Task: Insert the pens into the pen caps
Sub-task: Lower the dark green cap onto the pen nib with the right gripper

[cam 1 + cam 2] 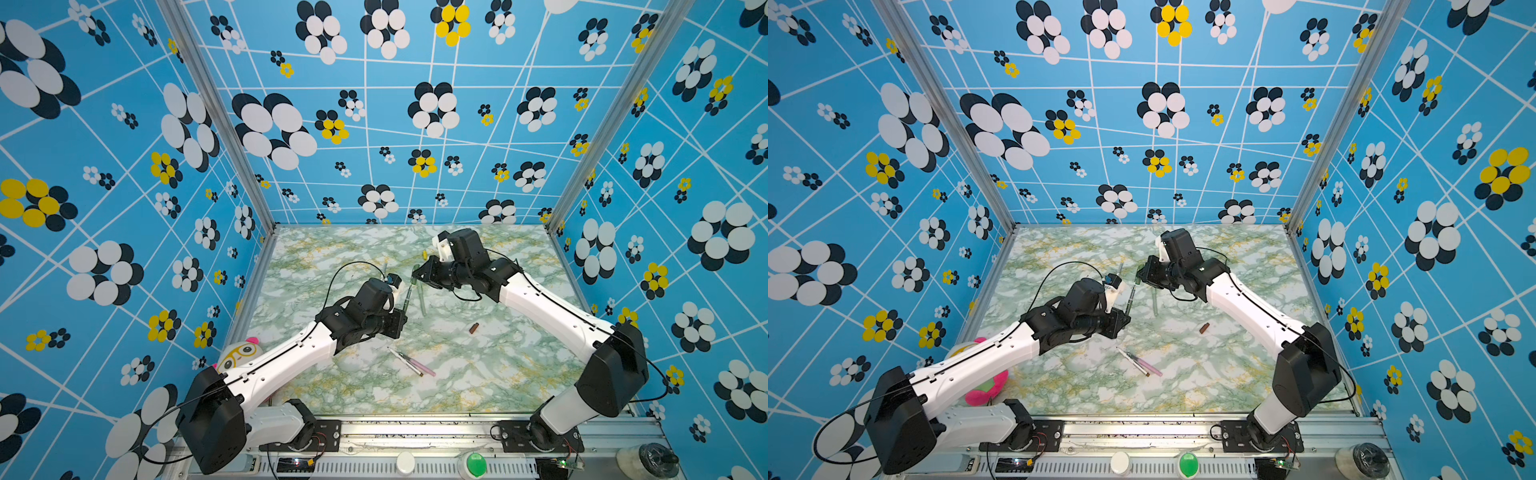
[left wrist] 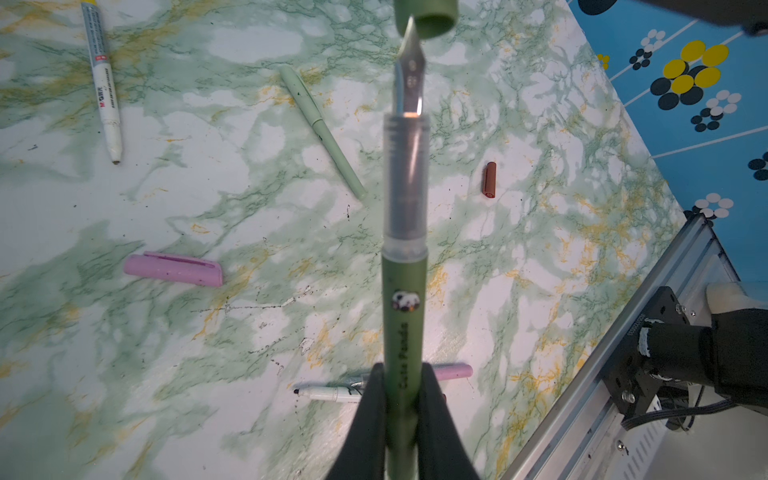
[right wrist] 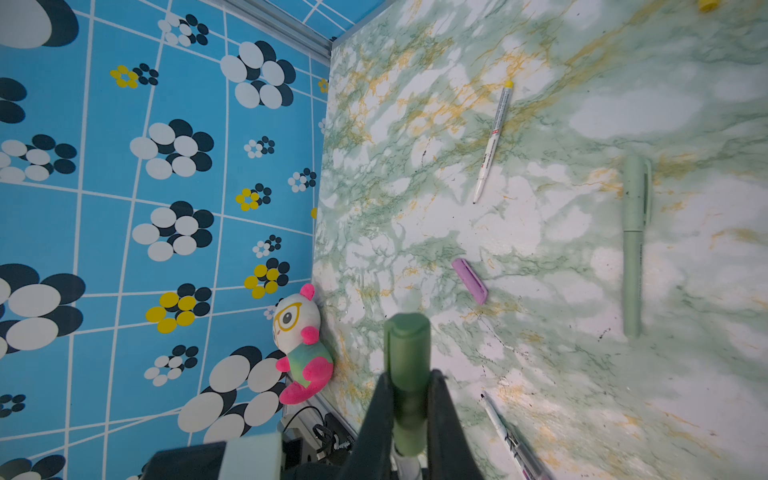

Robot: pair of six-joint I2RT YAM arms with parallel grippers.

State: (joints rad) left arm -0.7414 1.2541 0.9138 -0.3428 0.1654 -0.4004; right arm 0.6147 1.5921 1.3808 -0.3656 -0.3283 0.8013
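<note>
Step in hand: capping the dark green fountain pen (image 2: 404,324). The left gripper (image 2: 402,382) pinches its barrel and the right gripper (image 3: 409,386) pinches the dark green cap (image 3: 407,349), both in mid-air, with the nib (image 2: 409,79) at the cap mouth. Next move probably requires axial alignment, then a straight push.

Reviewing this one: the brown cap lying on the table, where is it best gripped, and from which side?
Grip the brown cap at mid-length, coming straight down from above with the jaws across its width. It is a short round tube lying flat on the table with nothing close to it, so both long sides are free. A sideways approach would probably roll or push it.
</note>
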